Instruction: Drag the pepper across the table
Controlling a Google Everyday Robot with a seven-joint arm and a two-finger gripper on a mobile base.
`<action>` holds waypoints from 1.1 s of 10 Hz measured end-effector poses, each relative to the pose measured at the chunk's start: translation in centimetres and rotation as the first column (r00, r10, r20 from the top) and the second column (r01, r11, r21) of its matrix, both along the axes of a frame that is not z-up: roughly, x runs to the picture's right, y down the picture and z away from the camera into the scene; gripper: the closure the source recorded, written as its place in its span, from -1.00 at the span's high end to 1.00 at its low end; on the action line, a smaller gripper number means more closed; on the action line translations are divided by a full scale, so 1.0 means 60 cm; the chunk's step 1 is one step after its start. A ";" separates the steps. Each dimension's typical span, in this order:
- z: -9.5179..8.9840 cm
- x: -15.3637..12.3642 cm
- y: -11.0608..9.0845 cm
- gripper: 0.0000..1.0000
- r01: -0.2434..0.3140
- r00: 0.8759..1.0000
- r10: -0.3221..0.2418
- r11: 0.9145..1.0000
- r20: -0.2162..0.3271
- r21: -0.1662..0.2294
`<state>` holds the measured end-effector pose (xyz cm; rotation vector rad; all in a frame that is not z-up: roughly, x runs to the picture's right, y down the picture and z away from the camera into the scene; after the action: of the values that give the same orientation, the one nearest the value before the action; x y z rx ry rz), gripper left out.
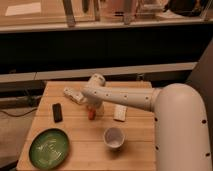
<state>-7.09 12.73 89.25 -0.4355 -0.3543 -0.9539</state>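
The pepper [91, 115] is a small red-orange piece lying near the middle of the wooden table [75, 125]. My white arm reaches in from the right. Its gripper [92, 106] points down right over the pepper's top end, standing open, with the arm's forearm hiding most of it. I cannot tell whether it touches the pepper.
A black block [57, 112] lies to the left. A whitish bottle [74, 95] lies behind the gripper. A white packet [120, 112] sits to the right, a white cup [113, 137] in front, and a green plate [49, 147] at the front left corner.
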 end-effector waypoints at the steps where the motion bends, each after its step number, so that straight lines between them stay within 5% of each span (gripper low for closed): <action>1: 0.001 0.000 0.002 0.60 -0.001 1.000 0.001 1.000 0.001 -0.001; 11: 0.004 -0.001 0.008 0.53 -0.018 1.000 0.018 1.000 0.013 -0.003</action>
<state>-7.15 13.22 89.50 -0.4283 -0.3702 -0.9393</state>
